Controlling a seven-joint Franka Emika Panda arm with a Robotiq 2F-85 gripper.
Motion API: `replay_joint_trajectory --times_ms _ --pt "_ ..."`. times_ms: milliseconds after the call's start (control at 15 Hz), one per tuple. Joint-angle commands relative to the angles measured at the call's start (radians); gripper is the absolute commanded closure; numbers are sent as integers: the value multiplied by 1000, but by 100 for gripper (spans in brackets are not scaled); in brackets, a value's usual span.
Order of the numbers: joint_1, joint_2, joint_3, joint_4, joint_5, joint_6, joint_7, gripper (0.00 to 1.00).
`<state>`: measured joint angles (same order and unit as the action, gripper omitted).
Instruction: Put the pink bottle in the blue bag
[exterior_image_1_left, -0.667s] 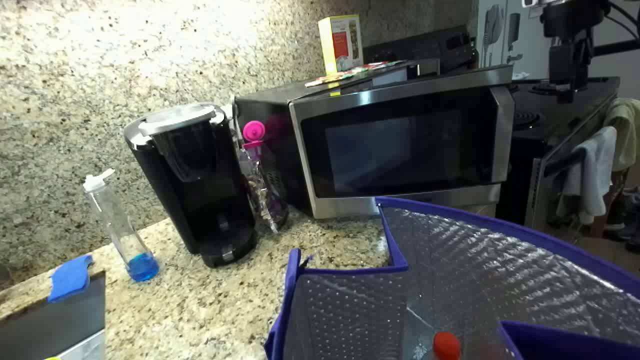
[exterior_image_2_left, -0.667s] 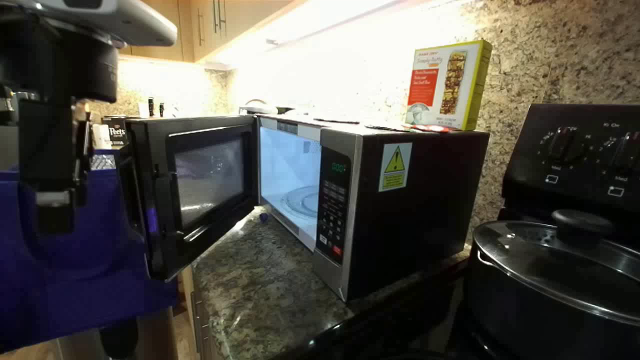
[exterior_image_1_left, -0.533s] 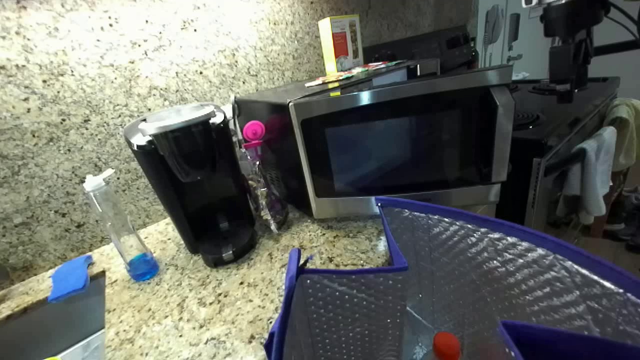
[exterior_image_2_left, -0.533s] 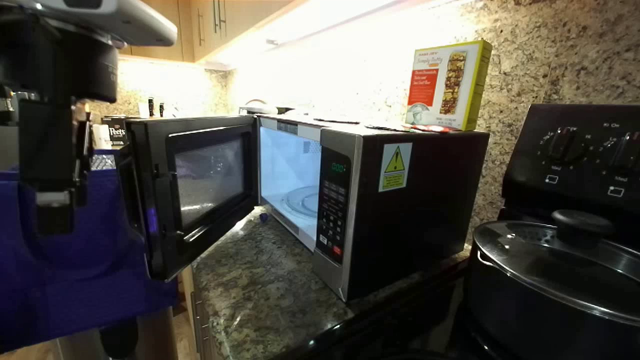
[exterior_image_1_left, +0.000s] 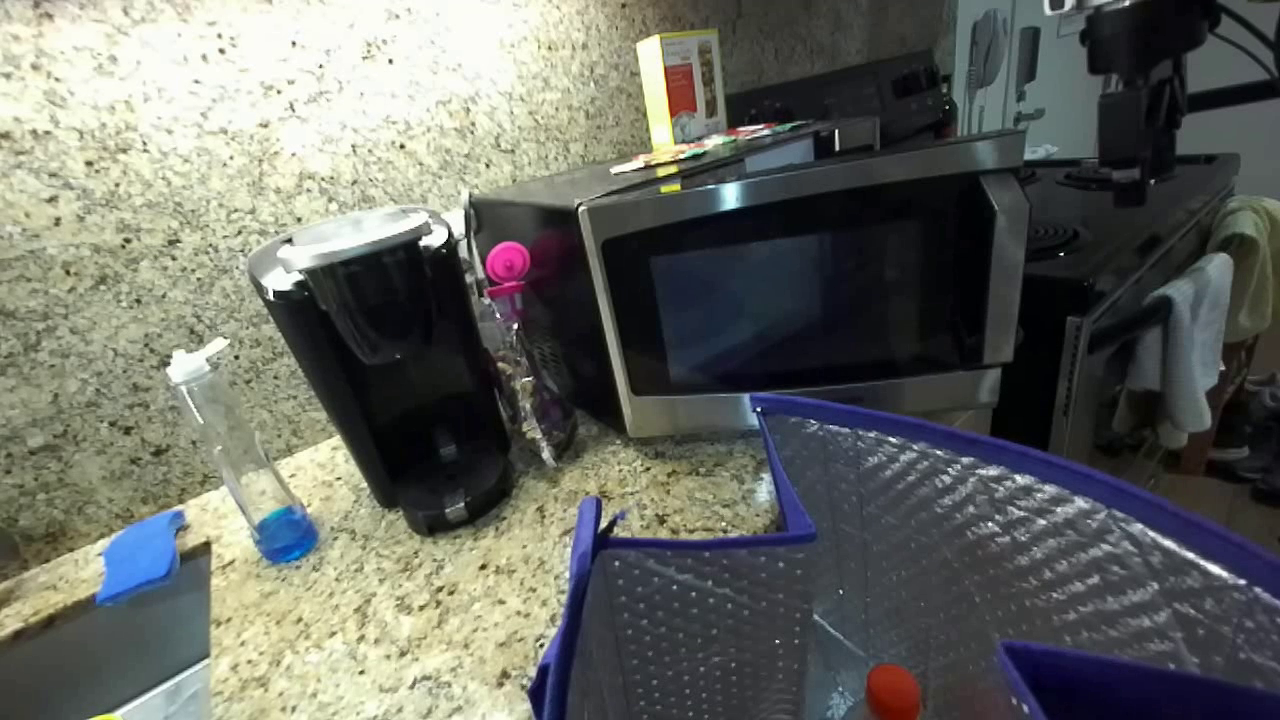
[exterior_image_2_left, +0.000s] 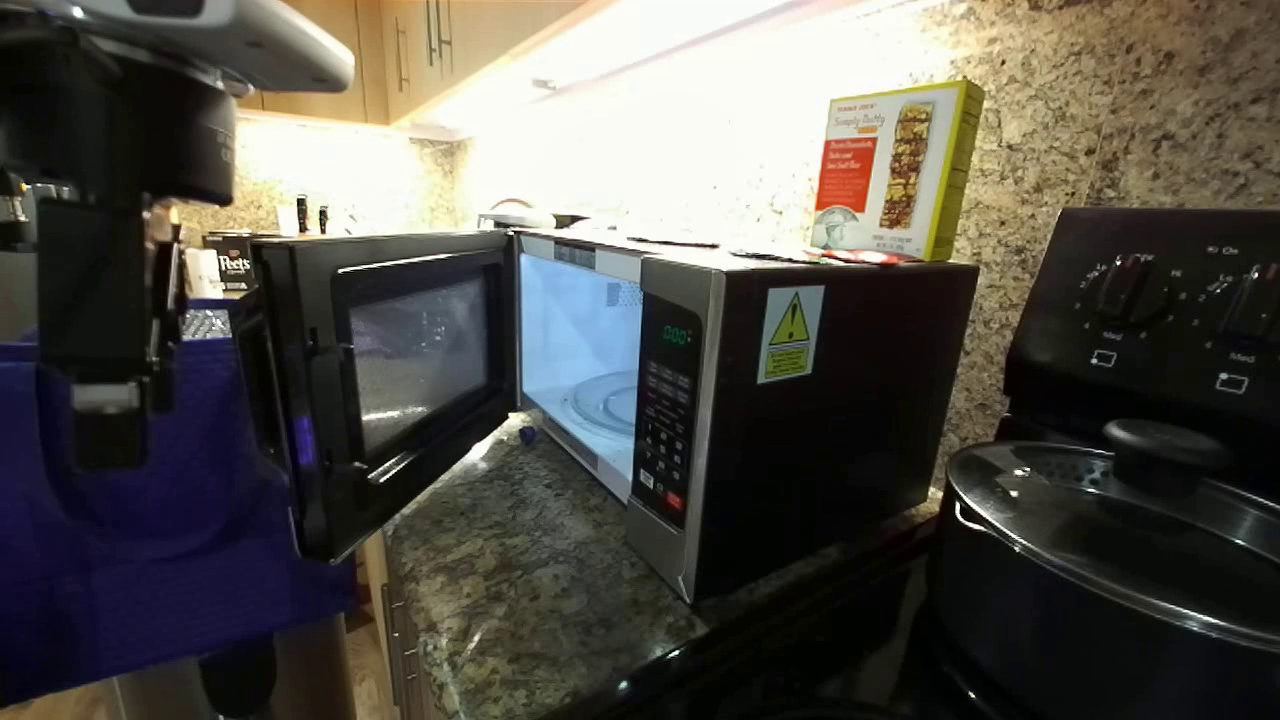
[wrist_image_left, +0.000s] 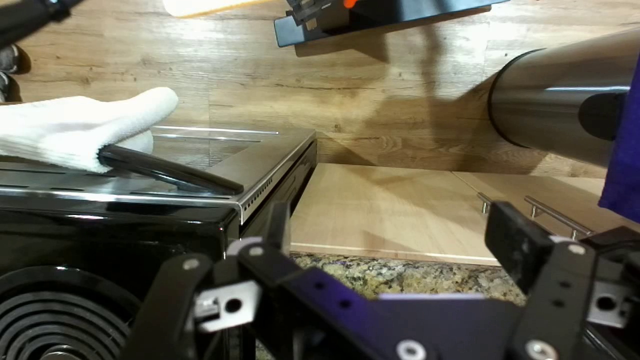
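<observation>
The pink bottle (exterior_image_1_left: 508, 265) stands between the black coffee maker and the microwave in an exterior view. Its round pink lid and collar show above a clear, shiny body. The blue bag (exterior_image_1_left: 960, 510) stands open in front of the microwave, silvery lining showing. Its blue outside shows in an exterior view (exterior_image_2_left: 200, 530) and at the right edge of the wrist view (wrist_image_left: 622, 165). My gripper (wrist_image_left: 392, 232) is open and empty, fingers wide apart above the counter edge. It hangs in the air near the stove, away from the bottle, in both exterior views (exterior_image_1_left: 1130, 190) (exterior_image_2_left: 108, 430).
The microwave (exterior_image_2_left: 830, 420) has its door (exterior_image_2_left: 400, 380) swung open toward the bag. The coffee maker (exterior_image_1_left: 390, 370) stands beside the pink bottle. A clear bottle with blue liquid (exterior_image_1_left: 285, 530) stands left of it. A red-capped bottle (exterior_image_1_left: 893, 690) is inside the bag. A lidded pot (exterior_image_2_left: 1090, 570) sits on the stove.
</observation>
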<state>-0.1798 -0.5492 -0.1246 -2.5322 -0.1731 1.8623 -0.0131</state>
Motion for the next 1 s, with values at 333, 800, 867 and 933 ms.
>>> replay_joint_trajectory --times_ms 333,800,867,933 --pt "7 -43 68 41 0 -35 156 0" --pt "68 9 357 350 -120 -202 414 0" --pt "82 32 396 405 -145 -234 434 0" --pt "99 73 437 467 -176 -259 440 0"
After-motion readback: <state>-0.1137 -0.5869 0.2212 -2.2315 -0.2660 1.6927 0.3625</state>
